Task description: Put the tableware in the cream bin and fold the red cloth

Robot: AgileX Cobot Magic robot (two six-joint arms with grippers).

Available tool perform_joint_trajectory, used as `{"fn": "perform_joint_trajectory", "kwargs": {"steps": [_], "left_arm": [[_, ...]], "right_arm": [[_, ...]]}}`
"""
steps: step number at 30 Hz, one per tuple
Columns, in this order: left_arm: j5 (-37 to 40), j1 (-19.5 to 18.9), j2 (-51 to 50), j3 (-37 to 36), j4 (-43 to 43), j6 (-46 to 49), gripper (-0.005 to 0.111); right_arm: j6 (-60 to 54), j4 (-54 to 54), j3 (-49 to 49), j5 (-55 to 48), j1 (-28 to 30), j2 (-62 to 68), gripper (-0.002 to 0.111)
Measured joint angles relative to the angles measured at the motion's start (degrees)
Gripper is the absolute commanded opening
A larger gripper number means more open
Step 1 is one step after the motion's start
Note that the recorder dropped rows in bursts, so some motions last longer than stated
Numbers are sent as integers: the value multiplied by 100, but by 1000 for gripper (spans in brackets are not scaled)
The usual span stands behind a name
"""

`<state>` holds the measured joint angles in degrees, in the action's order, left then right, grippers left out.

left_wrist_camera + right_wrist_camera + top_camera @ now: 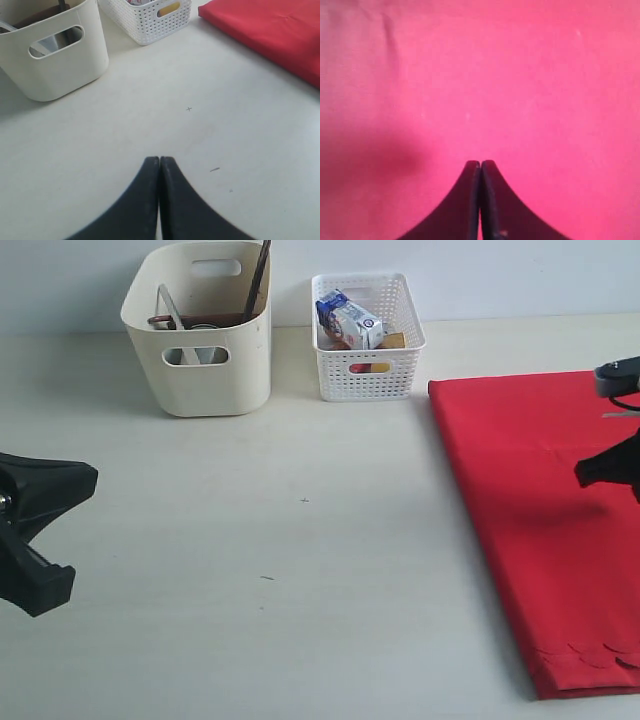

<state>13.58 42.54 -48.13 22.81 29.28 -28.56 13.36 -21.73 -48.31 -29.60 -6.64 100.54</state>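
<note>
Red cloth (540,530) lies right on tabletop (300,540), seemingly doubled. Right claw (480,162) closed, empty, over it; left claw (159,159) closed too. Tableware (258,280) in cream bin (205,380). Open claw, pinch scalloped edge (590,655) low, keep layers aligned.

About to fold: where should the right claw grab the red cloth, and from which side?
Probably the near corner of the red cloth, by its scalloped edge, coming from the table side: it lies flat, so only an edge offers a pinch. The right claw is shut; open first.
</note>
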Motion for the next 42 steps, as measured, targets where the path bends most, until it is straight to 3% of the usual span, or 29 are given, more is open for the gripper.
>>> {"fn": "perform_joint_trajectory", "kwargs": {"steps": [15,24,33,42], "left_arm": [[0,0,0,0,23,0,2],[0,0,0,0,23,0,2],[52,0,0,0,23,0,2],[65,0,0,0,23,0,2]], "right_arm": [[-286,277,-203,1130,61,835,0],[-858,800,-933,1035,61,1291,0],[-1863,1743,-1923,897,61,1887,0],[-2284,2173,-3704,335,61,2868,0]]}}
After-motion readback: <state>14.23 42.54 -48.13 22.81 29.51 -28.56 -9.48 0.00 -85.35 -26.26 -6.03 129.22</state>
